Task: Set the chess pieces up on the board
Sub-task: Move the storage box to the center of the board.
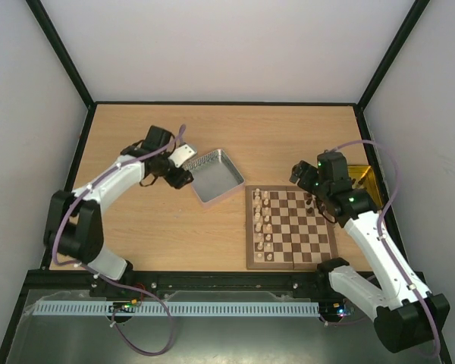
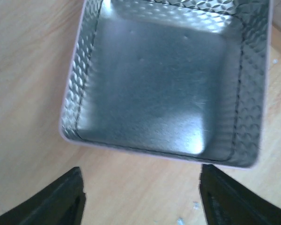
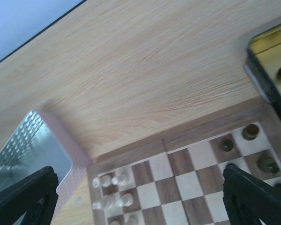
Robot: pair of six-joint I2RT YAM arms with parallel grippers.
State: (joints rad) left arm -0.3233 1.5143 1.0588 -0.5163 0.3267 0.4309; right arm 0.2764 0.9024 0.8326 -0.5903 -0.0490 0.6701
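The board (image 1: 291, 227) is lying on the table (image 1: 174, 235) right of centre, pale chess pieces (image 1: 264, 221) standing in its left columns, dark chess pieces (image 3: 250, 132) near its far right corner; my right pincer (image 3: 136, 187) is hovering there, spread wide apart, and my left pincer (image 2: 140, 197) is hanging apart, empty, beside the silver tray (image 2: 84, 70)

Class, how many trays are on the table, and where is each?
2. The silver tray lies left of the chessboard, by the left gripper. The yellow tray lies at the board's far right corner, partly hidden behind the right arm.
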